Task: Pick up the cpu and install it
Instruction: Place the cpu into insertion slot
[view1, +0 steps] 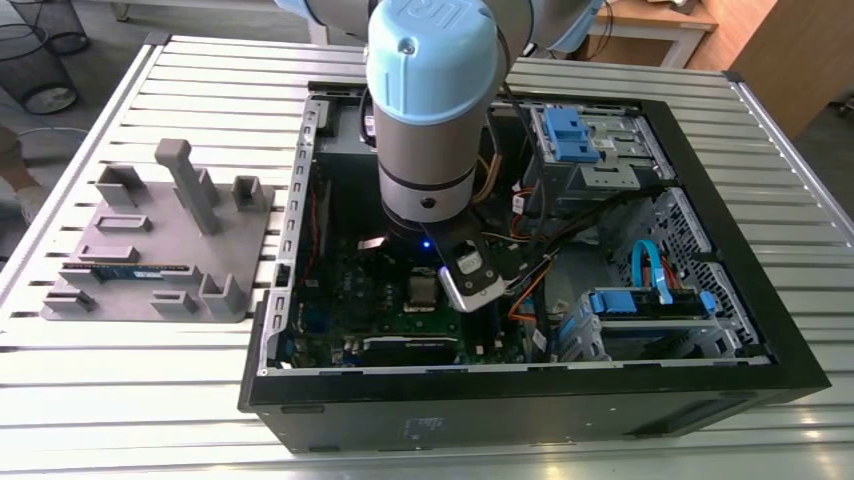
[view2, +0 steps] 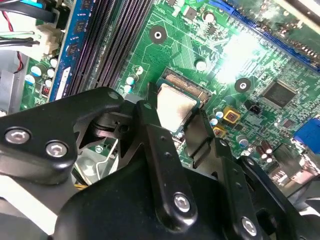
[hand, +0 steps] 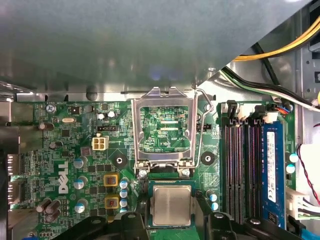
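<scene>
Clamps the cpu (hand: 171, 205) by two opposite edges between the gripper (view2: 176, 117) fingers (view2: 148, 119), right at the socket (view2: 184, 86), beside the raised metal frame (hand: 162, 125) on the motherboard (hand: 75, 150). Seems to call for holding the chip level and square to the socket, no pressing; cannot tell whether seated.

We see a robotics lab or workshop: at top centre a robot arm (view1: 424, 100) reaches into an open computer case (view1: 534, 405) on a slatted metal counter (view1: 134, 400), with a grey parts holder (view1: 160, 250) at left and wire baskets (view1: 40, 60) at upper left.
</scene>
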